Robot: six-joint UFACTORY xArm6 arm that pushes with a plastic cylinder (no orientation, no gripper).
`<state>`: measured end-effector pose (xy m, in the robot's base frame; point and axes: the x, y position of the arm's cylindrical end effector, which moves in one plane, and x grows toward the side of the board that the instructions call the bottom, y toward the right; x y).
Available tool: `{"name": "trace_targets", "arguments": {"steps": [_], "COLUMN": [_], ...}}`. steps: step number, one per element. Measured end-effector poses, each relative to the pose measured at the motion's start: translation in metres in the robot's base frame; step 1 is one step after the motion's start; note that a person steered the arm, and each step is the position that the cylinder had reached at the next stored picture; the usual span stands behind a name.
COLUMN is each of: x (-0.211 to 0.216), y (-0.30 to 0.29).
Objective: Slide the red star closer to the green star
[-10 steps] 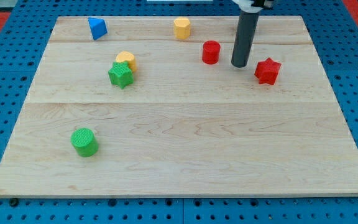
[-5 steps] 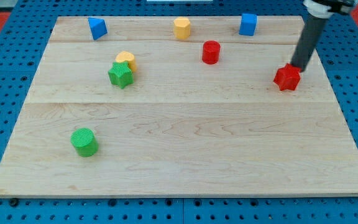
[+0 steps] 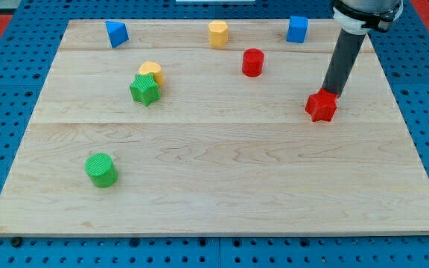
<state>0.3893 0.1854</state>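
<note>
The red star (image 3: 321, 107) lies on the wooden board at the view's right, about mid-height. My tip (image 3: 331, 92) stands just above and to the right of it, touching or nearly touching its upper right edge. The green star (image 3: 144, 90) lies far to the view's left, pressed against a yellow block (image 3: 151, 71) just above it.
A red cylinder (image 3: 252, 62) stands between the two stars, a little higher. A yellow cylinder (image 3: 217, 33), a blue cube (image 3: 297, 29) and a blue wedge-like block (image 3: 116, 33) line the top edge. A green cylinder (image 3: 100, 170) sits at the lower left.
My tip swung from left of the red star round to its upper right. The star first slid right and down, then back left and a little lower.
</note>
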Motion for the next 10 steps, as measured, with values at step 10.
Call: {"name": "trace_targets", "arguments": {"steps": [10], "x": [0.018], "y": [-0.196]}}
